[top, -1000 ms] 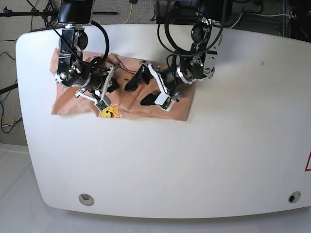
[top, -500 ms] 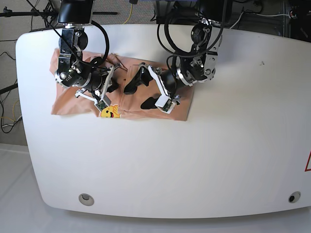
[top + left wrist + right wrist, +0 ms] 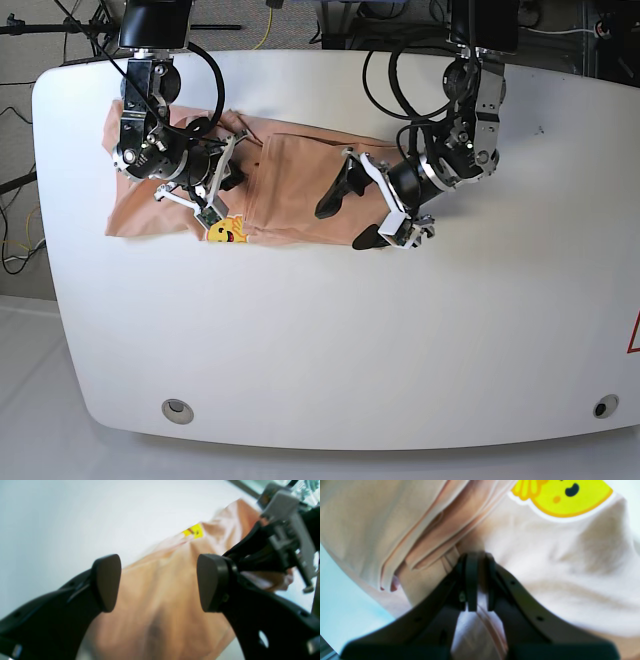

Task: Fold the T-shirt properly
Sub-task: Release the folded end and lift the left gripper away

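The peach T-shirt (image 3: 300, 180) lies wrinkled at the table's back left, with its yellow smiley print (image 3: 226, 232) at the front edge. My right gripper (image 3: 232, 172) rests on the shirt's left-middle. In the right wrist view this gripper (image 3: 480, 580) is shut on a fold of the T-shirt (image 3: 570, 562), just below the smiley (image 3: 565, 497). My left gripper (image 3: 346, 217) hangs open over the shirt's right front edge. Seen from the left wrist, it (image 3: 157, 582) has wide-apart jaws holding nothing, and the T-shirt (image 3: 160, 620) lies beneath.
The white table (image 3: 400, 340) has two round holes near its front edge, one at the left (image 3: 178, 408) and one at the right (image 3: 604, 406). Cables and stands crowd the back edge. A red mark (image 3: 634, 335) sits at the right edge.
My left arm has swung right and forward, from the shirt's middle to its right front edge, with jaws still open. The right arm has stayed where it was.
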Tool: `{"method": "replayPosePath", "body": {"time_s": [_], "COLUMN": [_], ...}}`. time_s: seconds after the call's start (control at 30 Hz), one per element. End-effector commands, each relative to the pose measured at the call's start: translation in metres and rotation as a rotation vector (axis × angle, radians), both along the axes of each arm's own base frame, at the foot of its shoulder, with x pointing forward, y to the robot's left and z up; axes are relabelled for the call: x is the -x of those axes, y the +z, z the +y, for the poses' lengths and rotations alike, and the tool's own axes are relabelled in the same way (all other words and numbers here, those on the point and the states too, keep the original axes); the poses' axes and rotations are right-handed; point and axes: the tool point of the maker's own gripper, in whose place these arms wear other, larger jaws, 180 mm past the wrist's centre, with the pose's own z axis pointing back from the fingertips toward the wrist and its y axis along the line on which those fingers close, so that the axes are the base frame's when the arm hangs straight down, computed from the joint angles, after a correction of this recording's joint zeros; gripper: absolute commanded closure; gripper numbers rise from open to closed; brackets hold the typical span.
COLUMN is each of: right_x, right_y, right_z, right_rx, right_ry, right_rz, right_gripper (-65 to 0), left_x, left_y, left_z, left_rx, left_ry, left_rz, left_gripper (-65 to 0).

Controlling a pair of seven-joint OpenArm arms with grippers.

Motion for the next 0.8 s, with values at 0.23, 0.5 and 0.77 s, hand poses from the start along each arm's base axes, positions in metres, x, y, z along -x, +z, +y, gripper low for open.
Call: {"method": "replayPosePath", "body": {"time_s": [0.23, 0.5, 0.77], "right_x": [0.003, -0.005, -0.017], "right_y": [-0.002, 0.014, 0.045], "right_z": [-0.009, -0.007, -0.005], "right_rx": [0.052, 0.059, 0.076], "right_ry": [0.007, 0.016, 0.027], "right_rz": [0.024, -0.033, -0.137], "right_gripper": [-5.0, -5.8, -5.8], "left_x": [0.008, 0.02, 0.02], "left_y": [-0.032, -0.083, -0.11], "left_z": [0.021, 0.034, 0.041], "left_rx": [0.025, 0.101, 0.102], "left_ry": [0.036, 0.118, 0.152], "left_rz": [0.067, 0.185, 0.238], "left_gripper": [-45.0, -44.9, -26.5]}}
